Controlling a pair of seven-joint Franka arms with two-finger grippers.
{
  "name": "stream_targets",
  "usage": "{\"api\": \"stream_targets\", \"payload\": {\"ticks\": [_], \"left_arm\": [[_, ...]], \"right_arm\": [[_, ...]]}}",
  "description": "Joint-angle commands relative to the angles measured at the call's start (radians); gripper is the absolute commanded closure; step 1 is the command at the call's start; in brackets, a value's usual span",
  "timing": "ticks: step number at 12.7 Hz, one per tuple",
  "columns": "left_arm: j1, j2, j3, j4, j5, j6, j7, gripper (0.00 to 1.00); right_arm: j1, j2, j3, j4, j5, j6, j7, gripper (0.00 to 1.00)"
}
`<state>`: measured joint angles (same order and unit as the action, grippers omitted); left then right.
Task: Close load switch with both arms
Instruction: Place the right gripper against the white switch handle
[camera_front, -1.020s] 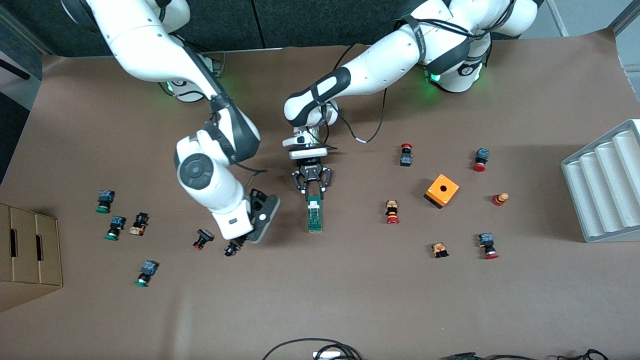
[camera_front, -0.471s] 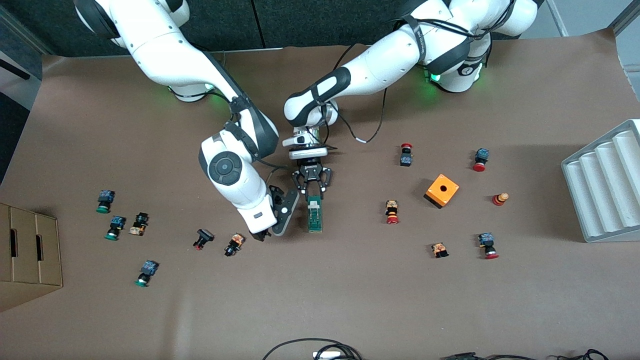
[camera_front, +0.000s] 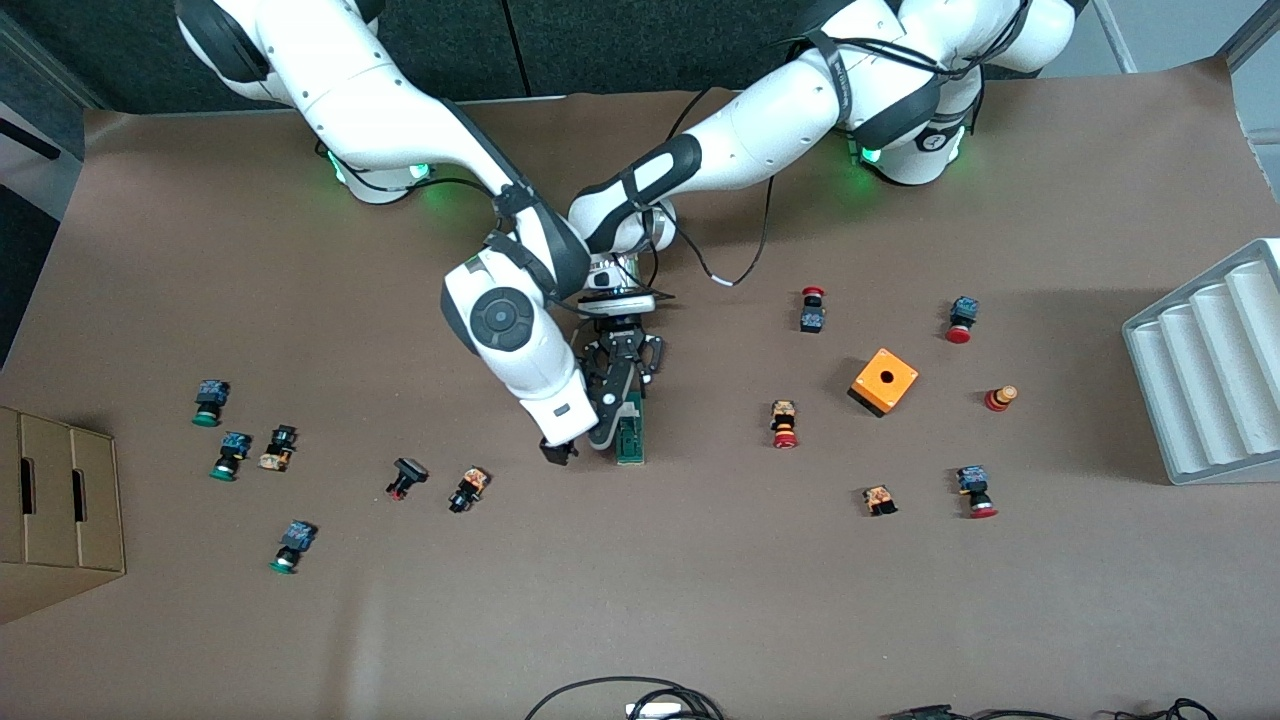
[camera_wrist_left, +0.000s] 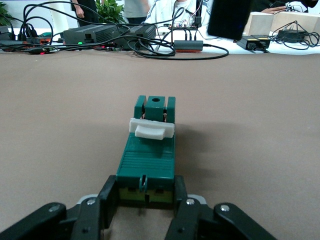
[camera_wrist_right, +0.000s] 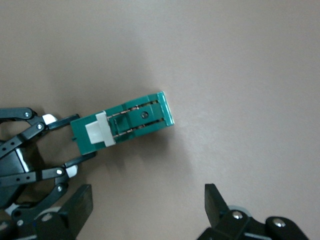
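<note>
Plainly green load switch, white slider.

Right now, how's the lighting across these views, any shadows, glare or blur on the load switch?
Front view: even light, soft arm shadows on the table, and the right gripper partly covers the load switch. Left wrist view: the switch is sharp between the left gripper fingers, and the cables along the table edge are black. Right wrist view: no glare, a faint shadow beside the switch.
</note>
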<state>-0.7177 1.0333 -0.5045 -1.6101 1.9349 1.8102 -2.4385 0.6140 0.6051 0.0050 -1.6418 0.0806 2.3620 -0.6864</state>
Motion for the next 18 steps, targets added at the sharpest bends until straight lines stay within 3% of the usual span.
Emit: {"api": "stream_targets", "payload": {"ticks": [1,18], "left_arm": [[-0.016,0.019,0.007,0.022,0.015,-0.012,0.021,0.72],[-0.016,0.019,0.007,0.019,0.016,-0.012,0.021,0.72]], "right_arm": [[0.024,0.034,-0.014,0.017,0.018,0.032,-0.002,0.00],[0.081,0.084,-0.019,0.025,0.013,0.088,-0.005,0.00]]}}
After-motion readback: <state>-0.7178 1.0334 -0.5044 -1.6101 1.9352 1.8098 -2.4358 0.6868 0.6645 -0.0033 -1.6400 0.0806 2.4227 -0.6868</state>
